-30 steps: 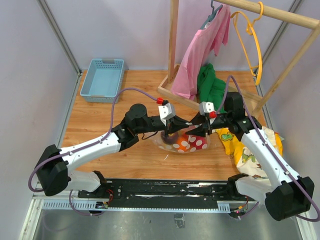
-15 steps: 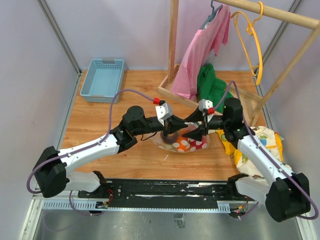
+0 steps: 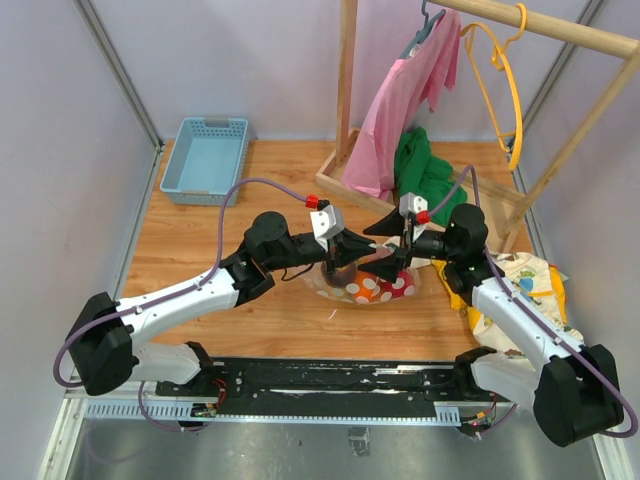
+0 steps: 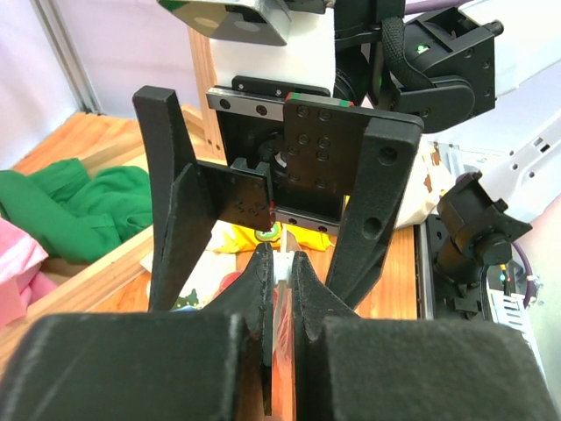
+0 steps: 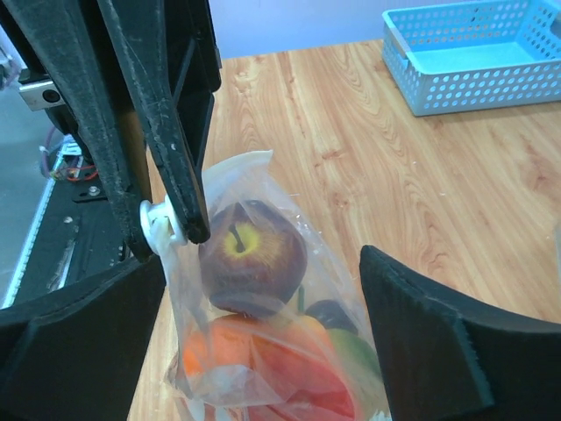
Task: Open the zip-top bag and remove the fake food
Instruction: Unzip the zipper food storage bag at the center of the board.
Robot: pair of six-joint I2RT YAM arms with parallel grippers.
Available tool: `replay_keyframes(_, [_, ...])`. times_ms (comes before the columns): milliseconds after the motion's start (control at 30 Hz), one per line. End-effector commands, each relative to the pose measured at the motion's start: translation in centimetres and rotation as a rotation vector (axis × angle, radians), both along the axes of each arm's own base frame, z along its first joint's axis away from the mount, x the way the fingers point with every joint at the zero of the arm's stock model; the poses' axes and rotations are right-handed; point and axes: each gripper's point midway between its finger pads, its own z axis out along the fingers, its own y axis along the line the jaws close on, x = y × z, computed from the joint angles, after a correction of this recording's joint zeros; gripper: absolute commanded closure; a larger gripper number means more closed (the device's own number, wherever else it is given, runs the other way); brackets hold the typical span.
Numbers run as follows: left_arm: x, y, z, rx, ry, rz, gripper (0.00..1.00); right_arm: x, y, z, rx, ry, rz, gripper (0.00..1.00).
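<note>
Left end effector (image 4: 280,267) clenched on the bag (image 5: 238,186) rim, right end effector (image 5: 259,281) released around it, fruit (image 5: 252,256) cut off at 6 o'clock, open bench (image 5: 394,175) toward 1 o'clock

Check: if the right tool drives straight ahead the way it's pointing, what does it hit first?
The zip-top bag: it already lies between the right tool's open fingers, a red apple inside. The left tool, pinching the bag's edge, looks just beyond; depth is unclear.

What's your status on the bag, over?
Status: left tool shut on bag at zip edge; right tool open, straddling it. Bag held zip-side up, food inside. Right-side cloth not in the way.
</note>
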Motion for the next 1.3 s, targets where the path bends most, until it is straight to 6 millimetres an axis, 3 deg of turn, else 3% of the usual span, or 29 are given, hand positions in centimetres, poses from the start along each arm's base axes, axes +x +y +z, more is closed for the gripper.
replay_keyframes(0, [-0.2, 0.0, 1.2, -0.044, -0.025, 0.002, 1.00, -1.2, 0.8, 1.3, 0.030, -0.061, 0.051, 0.20])
replay_keyframes(133, [-0.2, 0.1, 1.2, -0.045, -0.024, 0.005, 1.00, -2.0, 1.1, 1.0, 0.022, -0.078, 0.089, 0.63])
replay_keyframes(367, [-0.2, 0.3, 1.0, -0.039, -0.023, 0.015, 1.00, -2.5, 1.2, 1.1, 0.006, -0.096, 0.121, 0.99])
replay_keyframes(667, [0.2, 1.5, 0.3, -0.006, -0.041, 0.065, 1.00, -2.1, 0.7, 2.4, 0.013, -0.154, 0.092, 0.99])
replay_keyframes(1267, [1.0, 3.9, -0.5, 0.025, -0.041, 0.133, 1.00, -1.5, -0.3, 3.3, -0.013, -0.218, 0.095, 0.99])
